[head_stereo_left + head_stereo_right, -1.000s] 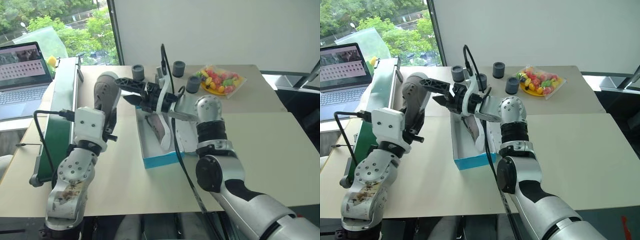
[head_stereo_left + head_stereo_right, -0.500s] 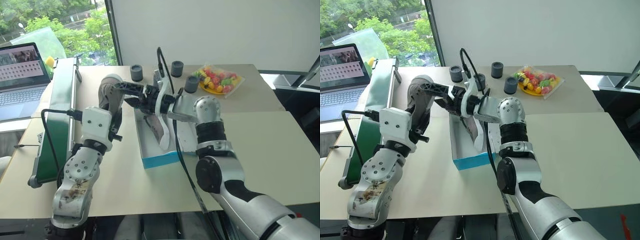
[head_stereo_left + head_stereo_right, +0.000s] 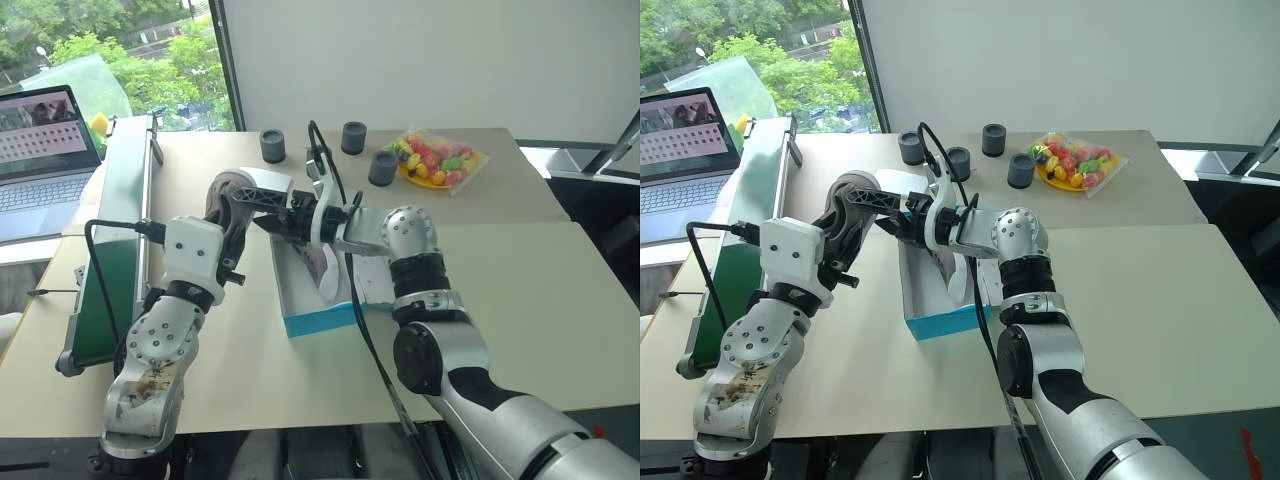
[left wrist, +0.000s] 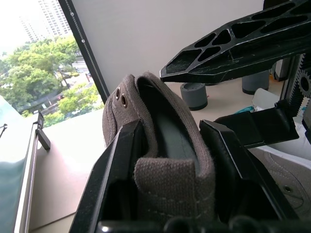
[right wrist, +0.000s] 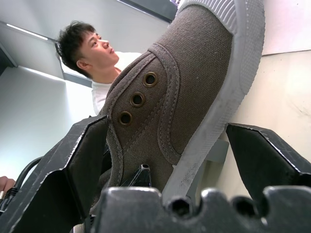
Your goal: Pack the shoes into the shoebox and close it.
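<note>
Grey-brown shoe point(image 3: 228, 196), clamped at its heel in the left gripper point(image 4: 171, 160), is now sitting between the wide-spread right gripper point(image 5: 175, 160) jaws, at the shoebox's point(image 3: 318, 322) ten o'clock, readying a handover.

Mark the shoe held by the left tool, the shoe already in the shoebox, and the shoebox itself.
held shoe point(image 4: 167, 131): left wrist view, on the inner heel lining.
shoe in the shoebox point(image 3: 322, 268): left eye view, on its pale sole.
shoebox point(image 3: 318, 320): left eye view, on the turquoise front wall.
</note>
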Controlling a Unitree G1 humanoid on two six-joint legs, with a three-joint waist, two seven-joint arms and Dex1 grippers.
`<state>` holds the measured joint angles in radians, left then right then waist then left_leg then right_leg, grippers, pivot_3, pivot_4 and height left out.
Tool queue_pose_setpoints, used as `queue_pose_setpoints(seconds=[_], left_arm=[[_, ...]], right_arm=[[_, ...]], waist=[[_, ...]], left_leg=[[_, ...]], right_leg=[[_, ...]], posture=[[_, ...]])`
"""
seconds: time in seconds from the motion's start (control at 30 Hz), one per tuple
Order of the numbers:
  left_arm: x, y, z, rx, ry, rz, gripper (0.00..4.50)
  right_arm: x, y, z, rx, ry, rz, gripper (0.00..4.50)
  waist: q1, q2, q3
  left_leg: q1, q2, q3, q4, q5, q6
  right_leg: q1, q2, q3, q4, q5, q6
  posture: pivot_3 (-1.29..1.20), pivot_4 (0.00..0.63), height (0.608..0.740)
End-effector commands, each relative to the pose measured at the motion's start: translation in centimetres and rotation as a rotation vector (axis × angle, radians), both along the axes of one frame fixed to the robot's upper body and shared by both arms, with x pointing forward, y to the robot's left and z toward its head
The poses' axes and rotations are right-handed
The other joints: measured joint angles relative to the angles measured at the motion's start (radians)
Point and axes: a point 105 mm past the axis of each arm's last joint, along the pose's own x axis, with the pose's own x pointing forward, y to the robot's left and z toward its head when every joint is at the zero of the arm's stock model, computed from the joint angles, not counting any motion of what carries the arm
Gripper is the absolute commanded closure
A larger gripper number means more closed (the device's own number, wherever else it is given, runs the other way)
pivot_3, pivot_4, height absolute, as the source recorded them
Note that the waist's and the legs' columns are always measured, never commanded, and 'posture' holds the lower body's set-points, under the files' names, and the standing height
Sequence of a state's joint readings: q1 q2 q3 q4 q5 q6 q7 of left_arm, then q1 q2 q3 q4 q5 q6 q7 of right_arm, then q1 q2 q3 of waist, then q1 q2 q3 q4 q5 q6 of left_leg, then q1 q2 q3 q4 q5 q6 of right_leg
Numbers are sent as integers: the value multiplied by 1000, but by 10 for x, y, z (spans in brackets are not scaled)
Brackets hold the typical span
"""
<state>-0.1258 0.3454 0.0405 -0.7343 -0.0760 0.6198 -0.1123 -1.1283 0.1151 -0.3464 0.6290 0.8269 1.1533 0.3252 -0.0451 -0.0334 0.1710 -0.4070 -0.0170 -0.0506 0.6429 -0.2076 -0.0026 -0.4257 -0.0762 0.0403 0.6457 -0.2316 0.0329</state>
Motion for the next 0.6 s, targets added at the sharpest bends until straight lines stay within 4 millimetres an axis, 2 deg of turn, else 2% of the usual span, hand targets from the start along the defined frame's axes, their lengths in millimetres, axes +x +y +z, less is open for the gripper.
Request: queue_pose_setpoints(seconds=[0.03,0.27,0.43,0.53,0.6], left_arm=[[-7,-4,13,11,-60,-14,2530],[-5,3,14,12,-62,21,2530],[-5,2,13,17,-58,13,1148],[-6,2,12,20,-57,13,49],[-6,2,12,20,-57,14,18]], right_arm=[[-2,3,14,52,-36,7,0],[1,2,16,59,-35,-2,0],[0,2,18,69,-38,2,0],[-1,3,19,70,-39,3,0],[-1,3,18,69,-38,3,0]], waist=[[0,0,0],[0,0,0],[0,0,0],[0,0,0],[0,0,0]], left_leg=[[0,0,0,0,0,0],[0,0,0,0,0,0],[0,0,0,0,0,0],[0,0,0,0,0,0],[0,0,0,0,0,0]], right_leg=[[0,0,0,0,0,0],[0,0,0,0,0,0],[0,0,0,0,0,0],[0,0,0,0,0,0],[0,0,0,0,0,0]], posture=[[0,150,726],[0,150,726],[0,150,726],[0,150,726],[0,150,726]])
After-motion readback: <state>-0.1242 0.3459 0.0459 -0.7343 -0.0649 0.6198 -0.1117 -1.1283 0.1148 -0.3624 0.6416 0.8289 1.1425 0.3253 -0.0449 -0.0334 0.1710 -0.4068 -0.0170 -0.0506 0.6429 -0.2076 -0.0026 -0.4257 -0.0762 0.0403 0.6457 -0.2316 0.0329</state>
